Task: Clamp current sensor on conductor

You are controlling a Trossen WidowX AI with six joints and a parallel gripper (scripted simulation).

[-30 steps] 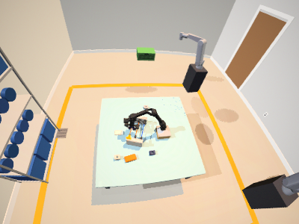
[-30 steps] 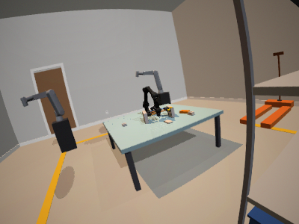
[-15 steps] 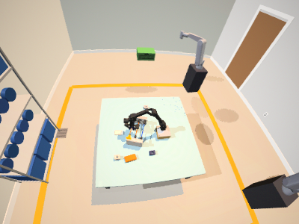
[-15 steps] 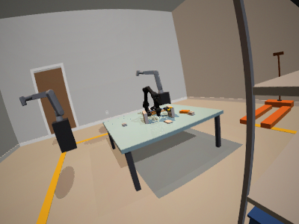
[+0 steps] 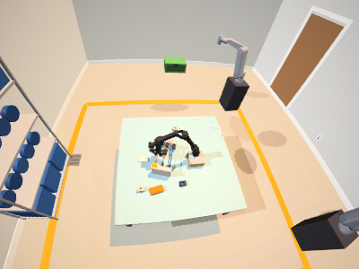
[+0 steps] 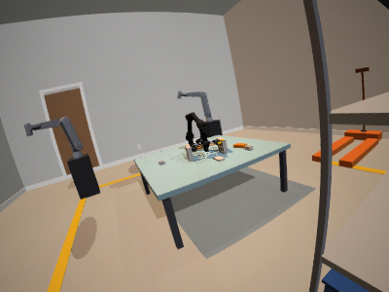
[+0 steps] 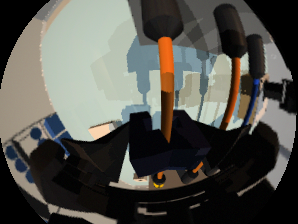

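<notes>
The dark split-core sensor (image 7: 167, 154) is between my fingers in the wrist view. Its two raised sides stand apart, with the nearest orange conductor (image 7: 166, 62) running down between them. My gripper (image 7: 158, 122) (image 5: 158, 149) is shut on the sensor, one finger on each side, among the conductors of the fixture. A second orange conductor (image 7: 234, 90) and a blue conductor (image 7: 252, 102) run to the right. A yellow band (image 7: 159, 184) shows on the nearest conductor beyond the sensor. The LOAD marking and the sensor's arrow cannot be read, and the fingers hide the sensor in the top and exterior views.
The fixture's end block (image 5: 161, 169) (image 6: 223, 146) stands on the table (image 5: 130, 206) (image 6: 170, 182). An orange block (image 5: 156, 189) (image 6: 239, 145), a small dark object (image 5: 182, 183) and a flat pale piece (image 5: 143, 159) (image 6: 219, 158) lie around it. The arm's base (image 5: 196, 159) is beside the fixture.
</notes>
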